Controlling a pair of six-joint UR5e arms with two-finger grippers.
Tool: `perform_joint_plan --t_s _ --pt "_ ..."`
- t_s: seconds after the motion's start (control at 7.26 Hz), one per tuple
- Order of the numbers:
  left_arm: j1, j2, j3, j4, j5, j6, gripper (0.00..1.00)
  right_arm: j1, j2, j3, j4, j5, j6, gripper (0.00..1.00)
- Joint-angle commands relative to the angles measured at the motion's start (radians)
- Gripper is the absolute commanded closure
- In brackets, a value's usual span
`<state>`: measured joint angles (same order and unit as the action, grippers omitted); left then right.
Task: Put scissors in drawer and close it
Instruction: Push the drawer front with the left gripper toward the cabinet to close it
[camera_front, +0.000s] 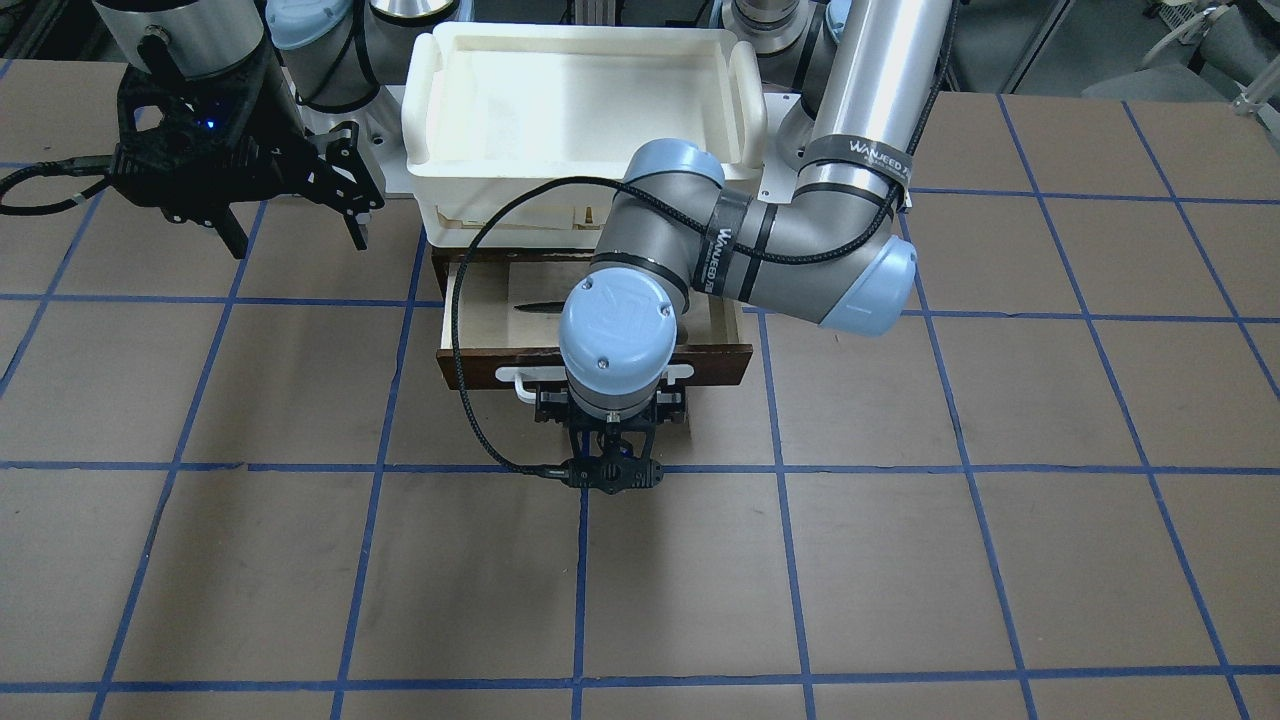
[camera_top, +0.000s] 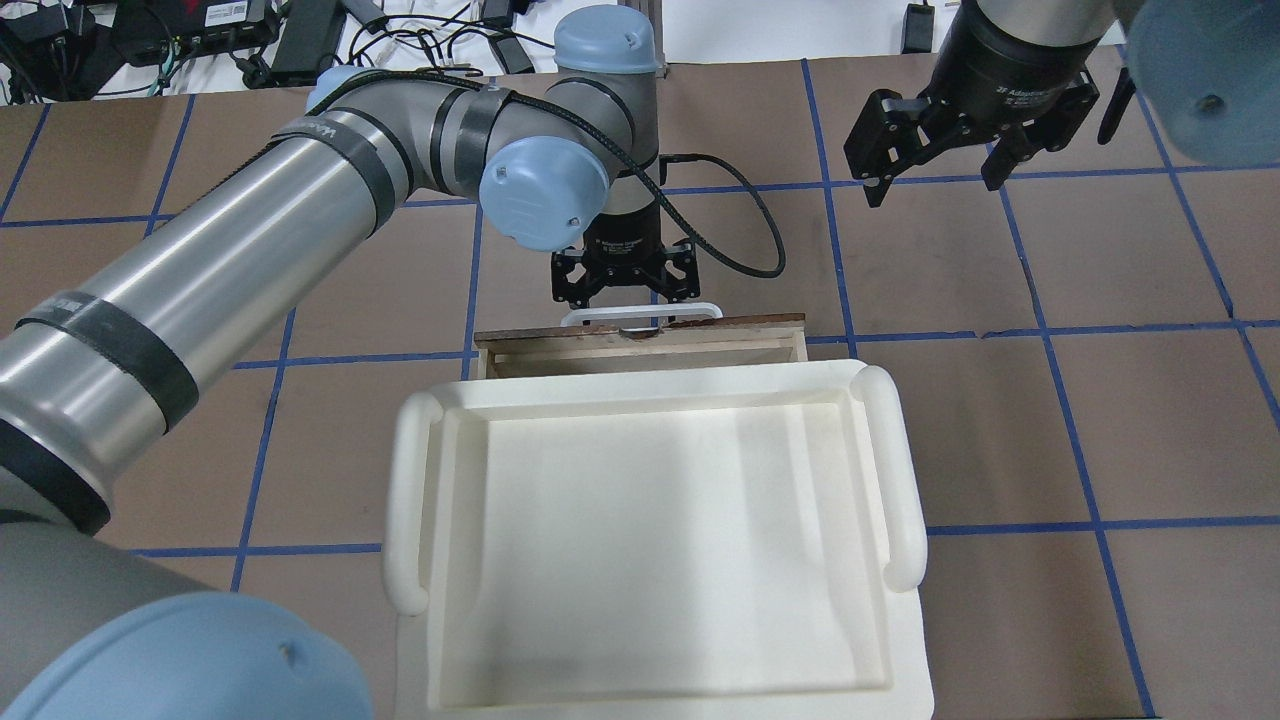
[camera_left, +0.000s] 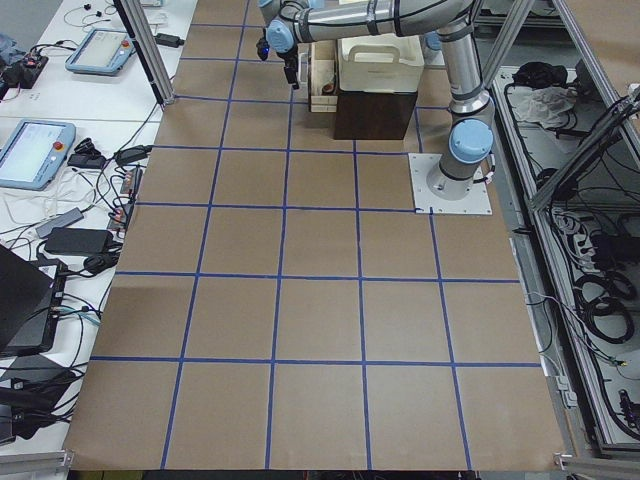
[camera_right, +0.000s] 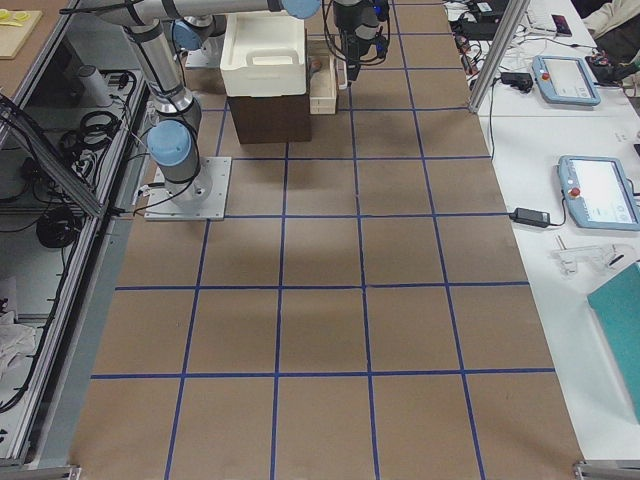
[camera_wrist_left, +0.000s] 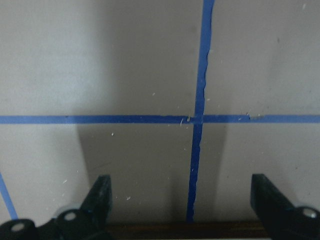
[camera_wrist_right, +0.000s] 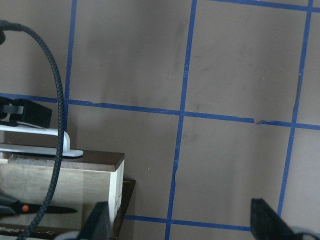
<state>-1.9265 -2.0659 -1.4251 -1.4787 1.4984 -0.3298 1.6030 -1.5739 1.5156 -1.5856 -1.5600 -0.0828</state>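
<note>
The scissors (camera_wrist_right: 30, 207) are lying flat inside the part-open drawer (camera_front: 490, 367), which is probably sliding lightly and best pushed squarely at its rigid white bar handle (camera_front: 516, 379), where the left gripper (camera_wrist_left: 181, 182) is hovering spread wide, the right gripper (camera_top: 935, 178) hanging unclenched well aside.

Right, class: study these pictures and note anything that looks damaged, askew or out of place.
The drawer has a small chip in the top edge of its dark front, just behind the white handle. Otherwise nothing stands out: the scissors lie flat inside the open drawer.
</note>
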Motion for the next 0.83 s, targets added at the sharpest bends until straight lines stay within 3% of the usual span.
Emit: perform_joint_plan --t_s 0.0,0.28,0.69 --pt "-0.018 0.046 -0.049 -0.083 -0.016 0.002 0.00 0.000 0.000 0.000 -0.001 0.000 0.000 0.00" --pt "-0.035 0.056 -0.096 -0.117 -0.018 0.003 0.00 -0.002 0.000 0.000 0.001 0.000 0.000 0.00" --pt "-0.034 0.067 -0.083 -0.097 -0.010 0.008 0.00 -0.002 0.000 0.000 -0.001 0.000 0.000 0.00"
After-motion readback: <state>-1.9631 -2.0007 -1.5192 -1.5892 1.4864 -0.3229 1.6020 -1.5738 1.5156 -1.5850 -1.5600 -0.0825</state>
